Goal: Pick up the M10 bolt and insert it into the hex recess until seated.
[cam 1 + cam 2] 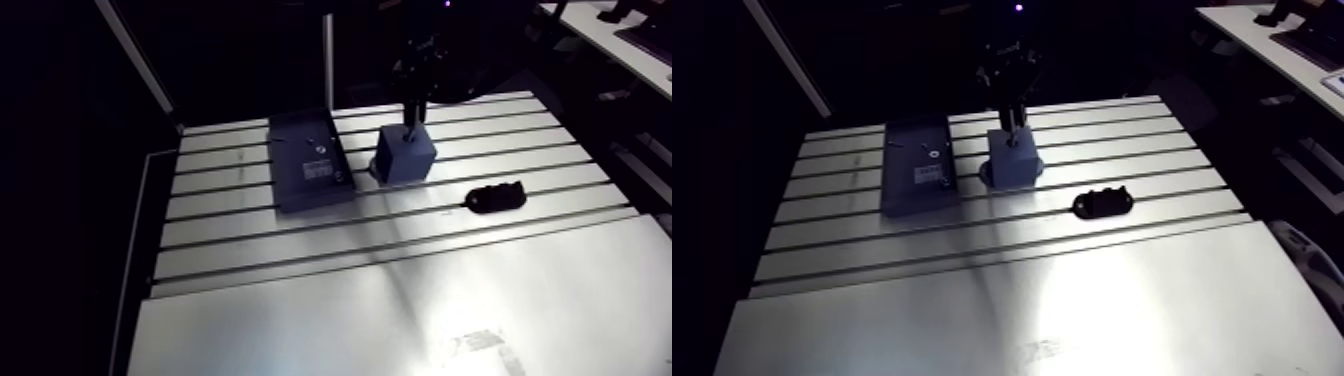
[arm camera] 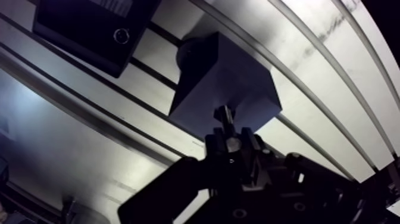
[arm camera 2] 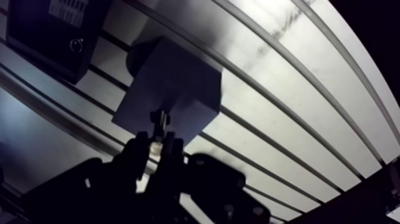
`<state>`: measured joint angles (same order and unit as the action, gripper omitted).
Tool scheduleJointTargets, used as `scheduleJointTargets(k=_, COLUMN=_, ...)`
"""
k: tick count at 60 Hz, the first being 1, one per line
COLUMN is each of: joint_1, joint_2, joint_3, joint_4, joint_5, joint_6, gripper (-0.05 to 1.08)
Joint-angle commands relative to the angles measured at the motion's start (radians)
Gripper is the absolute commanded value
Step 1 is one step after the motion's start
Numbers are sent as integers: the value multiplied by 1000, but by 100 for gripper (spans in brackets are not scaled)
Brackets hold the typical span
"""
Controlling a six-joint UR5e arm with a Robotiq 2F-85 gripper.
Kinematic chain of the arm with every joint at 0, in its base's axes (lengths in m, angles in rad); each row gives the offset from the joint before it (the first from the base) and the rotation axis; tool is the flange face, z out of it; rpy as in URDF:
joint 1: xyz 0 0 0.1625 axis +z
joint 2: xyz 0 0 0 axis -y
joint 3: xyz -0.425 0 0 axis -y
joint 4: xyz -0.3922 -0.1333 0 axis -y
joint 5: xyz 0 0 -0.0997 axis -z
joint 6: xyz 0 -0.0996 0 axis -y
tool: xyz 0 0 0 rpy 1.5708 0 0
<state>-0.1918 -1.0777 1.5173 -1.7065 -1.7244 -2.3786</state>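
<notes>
A dark blue cube block [image 1: 405, 155] stands on the slotted table, right of a flat dark tray [image 1: 310, 160]. My gripper [image 2: 229, 136] hangs directly over the block and is shut on the bolt [image 2: 224, 116], whose end points down at the block's top face [image 2: 229, 83]. In the wrist view the bolt sits just above or touching that face; I cannot tell which. The hex recess itself is visible. The arm view shows the gripper [image 1: 1012, 110] coming down onto the block [image 1: 1012, 158].
The dark tray [image 2: 89, 24] holds a small round part [image 2: 121, 36] and lies beside the block. A black oblong fixture [image 1: 497, 198] lies on the table to the block's right. Table slots run across; a smooth plate [image 1: 400, 320] covers the front.
</notes>
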Motion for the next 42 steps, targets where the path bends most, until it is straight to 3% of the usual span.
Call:
scheduleJointTargets(k=1, joint_1=0, joint_2=2, joint_3=1, joint_4=-2, joint_5=-1, joint_6=0, gripper=74)
scheduleJointTargets(k=42, joint_1=0, joint_2=5, joint_3=7, joint_4=-8, joint_5=-1, joint_6=0, gripper=74)
